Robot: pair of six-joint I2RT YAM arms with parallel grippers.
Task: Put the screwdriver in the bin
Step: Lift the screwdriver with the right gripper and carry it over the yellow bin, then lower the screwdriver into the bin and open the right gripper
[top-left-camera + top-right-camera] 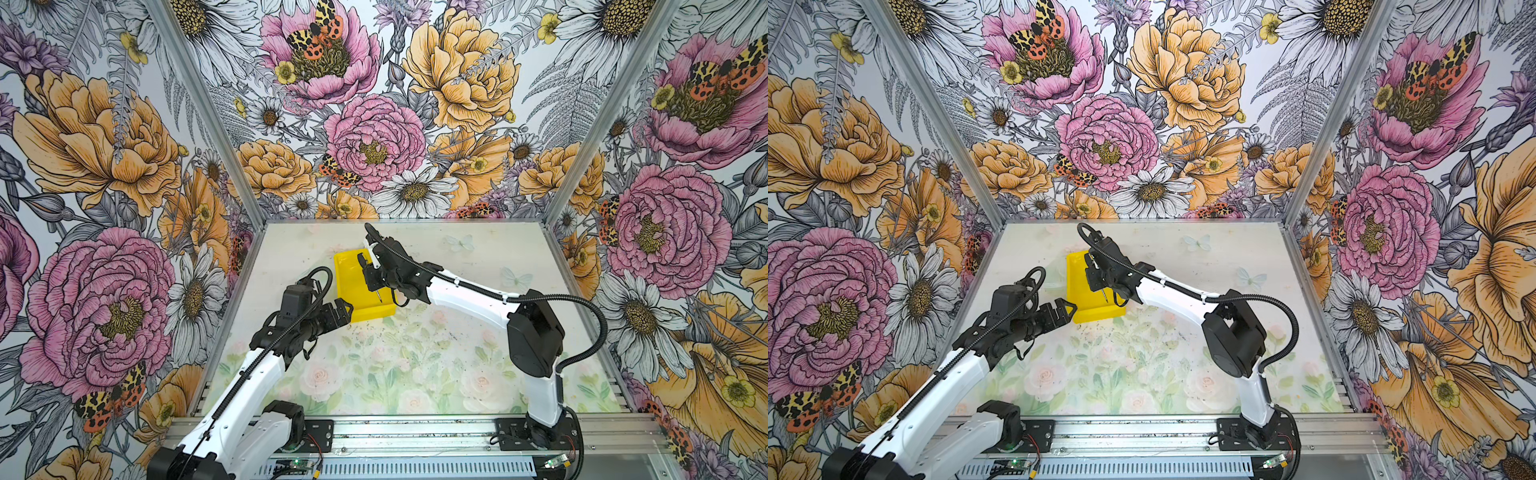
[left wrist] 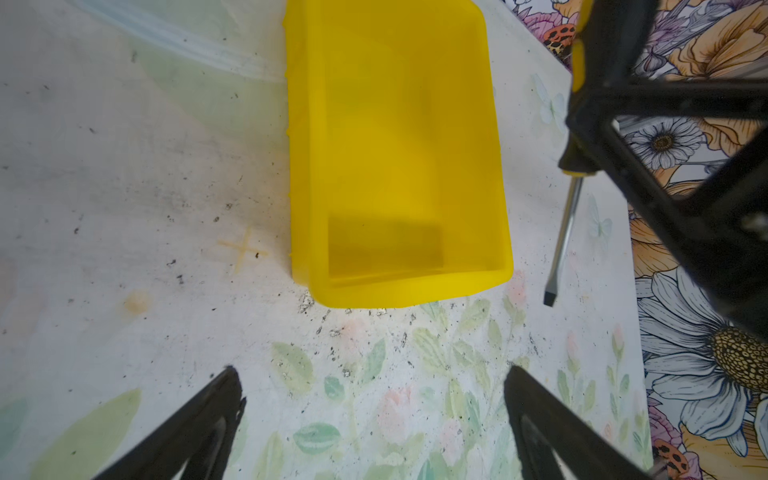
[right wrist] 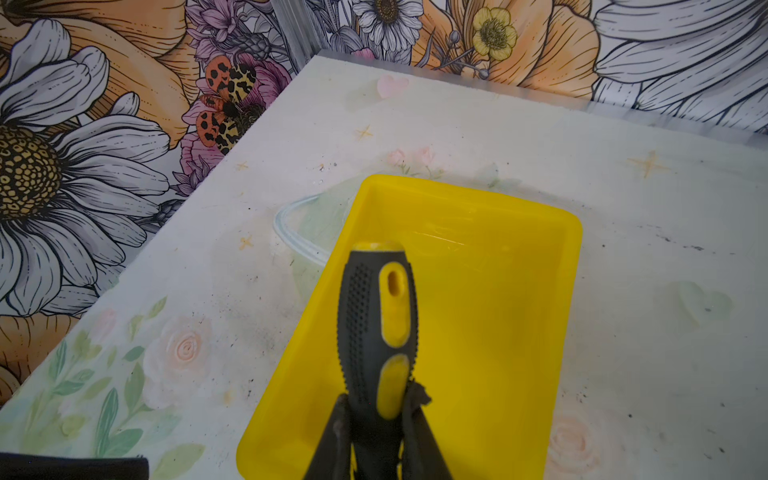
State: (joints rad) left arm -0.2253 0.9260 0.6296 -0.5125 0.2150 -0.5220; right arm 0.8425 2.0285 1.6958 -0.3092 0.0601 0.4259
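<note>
Right gripper (image 3: 376, 401) pinched the screwdriver (image 3: 378, 316) by its handle above the bin (image 3: 469, 199), toward the tabletop's (image 3: 457, 124) back edge, its long axis along the bin's length, handle end rearward, shaft tip slanting down toward the bin's near end.

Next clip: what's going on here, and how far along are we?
The right tool is shut on the screwdriver, gripping its black-and-yellow handle, and holds it over the yellow bin. The bin looks empty, so the screwdriver has not yet been let go. The left tool is open and holds nothing, poised near one short end of the bin without touching it.
</note>
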